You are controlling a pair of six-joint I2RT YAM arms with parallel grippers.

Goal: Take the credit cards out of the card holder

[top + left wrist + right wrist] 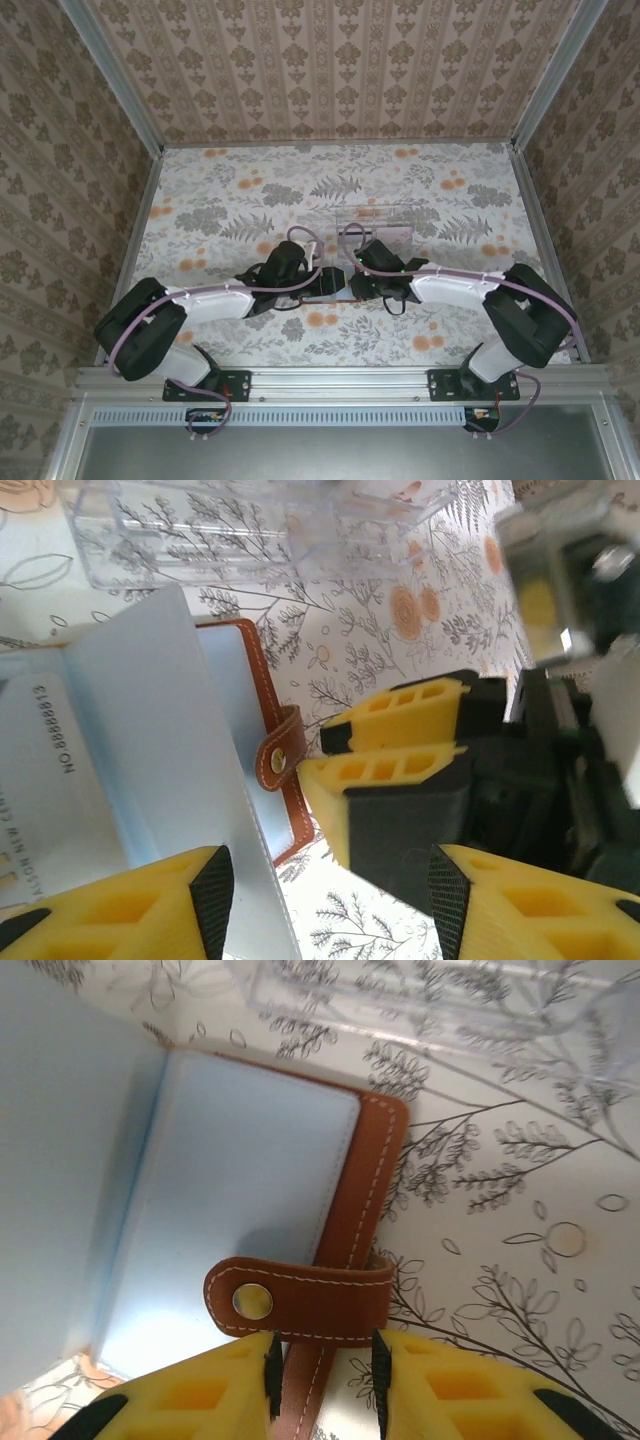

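The brown edge of the opened brown leather card holder [260, 1180] is just below the part-open, empty right end effector [324, 1355] on the floral tabletop [500, 1260]. The left end effector [330, 890], spread empty, is placed nearer the white numbered credit card [50, 780], pocketed to its left. Beyond, a clear plastic tray [200, 530] is seen.

Card holder [378, 1160] showing tan brown, white stitching; pockets [250, 1180] reading pale blue; bench [250, 190] running white with grey-orange florals.
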